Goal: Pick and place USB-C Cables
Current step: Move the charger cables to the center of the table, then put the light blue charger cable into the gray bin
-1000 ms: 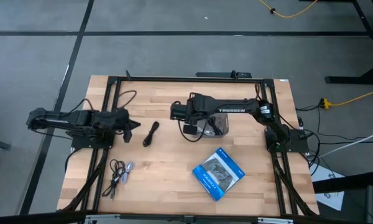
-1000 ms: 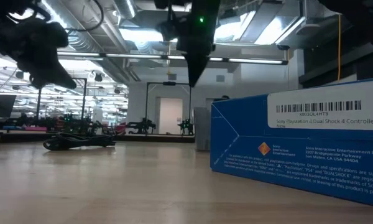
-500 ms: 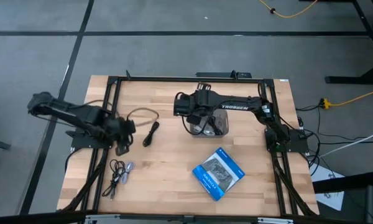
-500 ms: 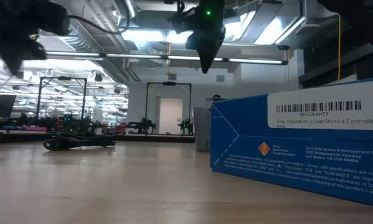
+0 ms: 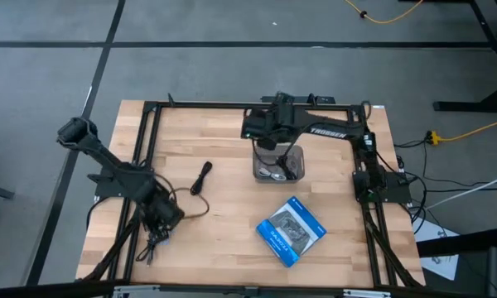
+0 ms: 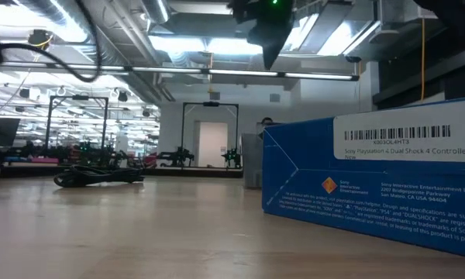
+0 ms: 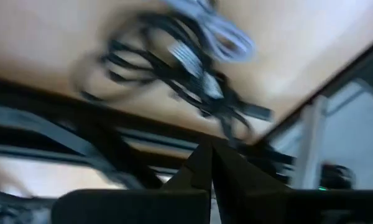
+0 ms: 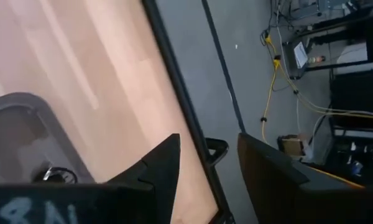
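High view: wooden table point(image 5: 224, 207) with black frame, left arm at near-left, right arm reaching over the far-centre.
Left gripper point(image 5: 161, 222): low at the near-left table area, right over the loose cable tangle point(image 5: 153, 242); fingers pressed together, nothing between them in the left wrist view point(image 7: 208, 167).
Cable tangle, wrist view: black leads with silver-grey plugs point(image 7: 193, 65) lie on the wood just ahead of the closed fingertips, apart from them.
Second cable: black coiled bundle point(image 5: 201, 176) on the table, beyond the left gripper, left of the clear container point(image 5: 278, 163).
Container: transparent bin at far-centre, coiled cables inside point(image 5: 273, 171).
Right gripper point(image 5: 269, 142): above the container's far-left edge; fingers spread with a clear gap in the right wrist view point(image 8: 208, 168), holding nothing.
Blue packet point(image 5: 291, 230): near-right of centre, well apart from both grippers.
Low view: black bundle point(image 6: 98, 177) on the left, blue packet point(image 6: 372, 182) on the right.
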### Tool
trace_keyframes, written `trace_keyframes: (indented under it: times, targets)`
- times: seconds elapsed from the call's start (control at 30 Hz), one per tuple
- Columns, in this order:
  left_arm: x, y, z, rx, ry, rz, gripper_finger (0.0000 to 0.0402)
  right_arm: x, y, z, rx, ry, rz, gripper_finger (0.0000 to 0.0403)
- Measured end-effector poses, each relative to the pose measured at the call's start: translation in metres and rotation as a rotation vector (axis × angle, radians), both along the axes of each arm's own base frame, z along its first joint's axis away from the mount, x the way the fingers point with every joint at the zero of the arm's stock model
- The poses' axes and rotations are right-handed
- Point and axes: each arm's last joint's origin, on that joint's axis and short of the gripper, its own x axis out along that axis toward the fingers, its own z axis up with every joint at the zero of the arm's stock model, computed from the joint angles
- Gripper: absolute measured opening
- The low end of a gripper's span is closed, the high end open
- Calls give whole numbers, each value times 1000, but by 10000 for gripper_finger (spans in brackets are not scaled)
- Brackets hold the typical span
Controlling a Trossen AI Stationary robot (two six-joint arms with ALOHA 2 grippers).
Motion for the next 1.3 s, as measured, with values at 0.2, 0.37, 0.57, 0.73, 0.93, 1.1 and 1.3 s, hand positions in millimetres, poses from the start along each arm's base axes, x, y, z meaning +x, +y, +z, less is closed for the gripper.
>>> trace_keyframes:
  times: [0.2,0.37,0.57,0.73,0.93,1.1,1.3]
  targets:
    - [1,-36,-22,-18,146,56,0,-19,-10,25,-9,-56,-21,165]
    - [4,-48,-53,123,188,43,0,-35,-15,42,-19,-90,-22,165]
    - [20,-38,-83,278,139,-9,0,-46,-12,56,-23,-126,-17,165]
    - [50,-10,-81,310,30,-39,0,-49,-12,59,-23,-140,-21,165]
    - [91,24,-55,575,-238,-108,0,-49,-11,58,21,-146,-9,165]
    - [126,28,-12,656,-470,-211,0,-50,-11,58,29,-133,-4,165]
    - [101,25,14,570,-202,-377,0,-51,-10,58,54,-111,24,165]
